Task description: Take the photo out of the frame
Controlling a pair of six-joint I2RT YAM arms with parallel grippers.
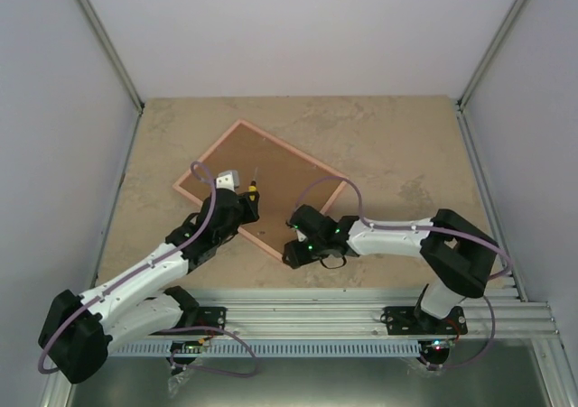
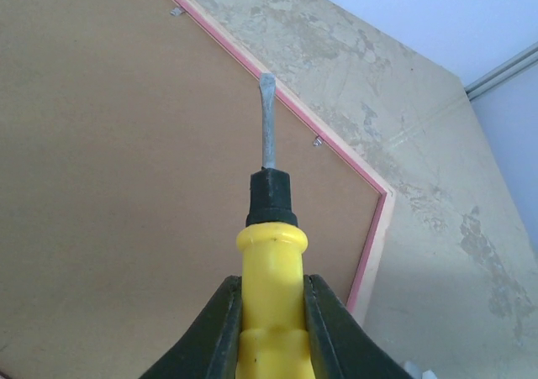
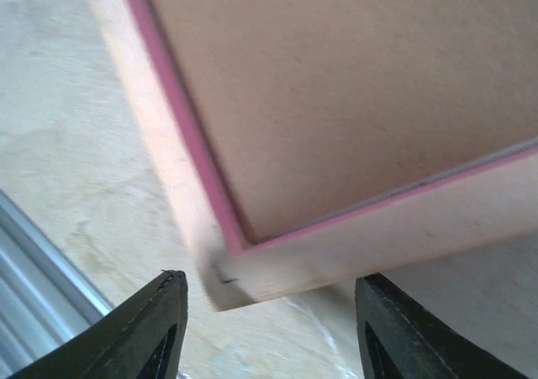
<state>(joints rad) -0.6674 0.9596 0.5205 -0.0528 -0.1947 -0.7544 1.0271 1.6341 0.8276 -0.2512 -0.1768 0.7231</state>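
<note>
Screwdriver (image 2: 271,253) is clamped in the left tool (image 2: 271,320), blade aimed at 12 o'clock across the frame (image 2: 126,186); its near corner is bracketed by the half-open right tool (image 3: 271,282).

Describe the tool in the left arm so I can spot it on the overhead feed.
On the tan table lies the frame, back up, brown with a pink edge. Above its near left side hangs the left claw, shut on a screwdriver. It is the only yellow-handled thing there, with a black collar and a flat grey blade pointing over the frame's back.
</note>
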